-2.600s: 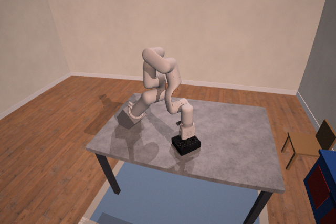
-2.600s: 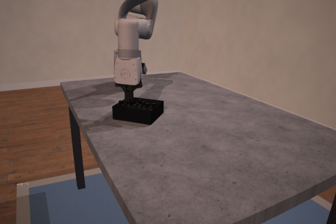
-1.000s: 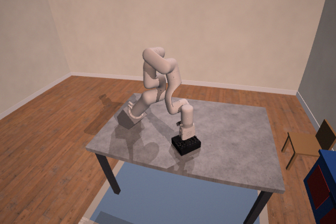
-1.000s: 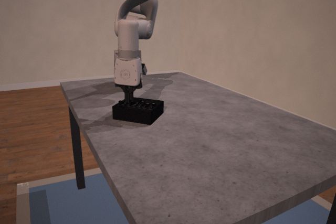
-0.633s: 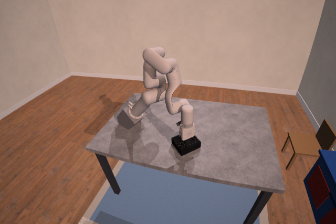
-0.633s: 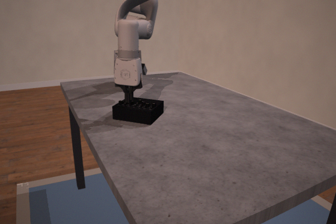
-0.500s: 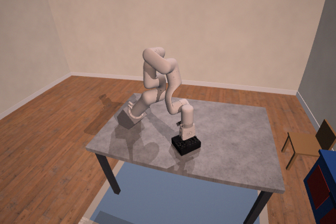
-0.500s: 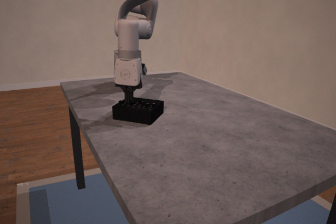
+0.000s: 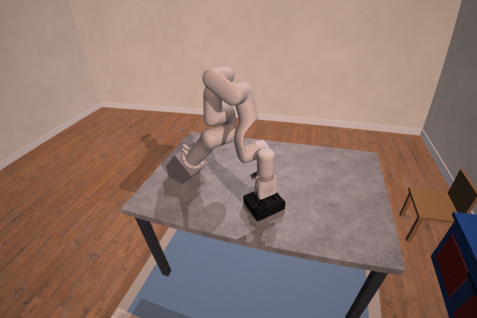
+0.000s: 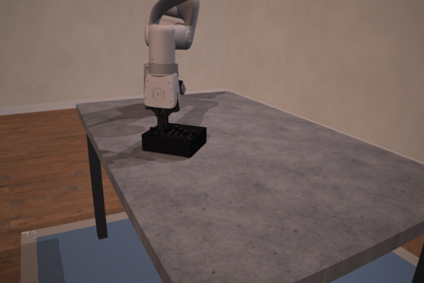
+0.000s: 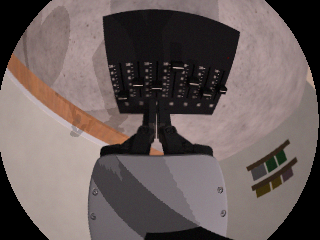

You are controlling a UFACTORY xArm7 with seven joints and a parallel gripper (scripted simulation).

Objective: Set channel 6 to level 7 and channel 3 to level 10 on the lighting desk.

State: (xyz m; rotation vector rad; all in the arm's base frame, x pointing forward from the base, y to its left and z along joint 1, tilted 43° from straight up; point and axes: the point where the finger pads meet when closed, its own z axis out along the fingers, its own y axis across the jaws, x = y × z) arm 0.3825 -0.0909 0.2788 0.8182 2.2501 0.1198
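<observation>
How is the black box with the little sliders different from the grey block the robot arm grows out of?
The lighting desk is black; the arm's base block is grey. The desk carries rows of small faders on top, while the block carries the arm. The shut gripper points down onto the desk near the table's front edge; the block sits farther back, near a corner. Both are boxy and rest on the table.
</observation>
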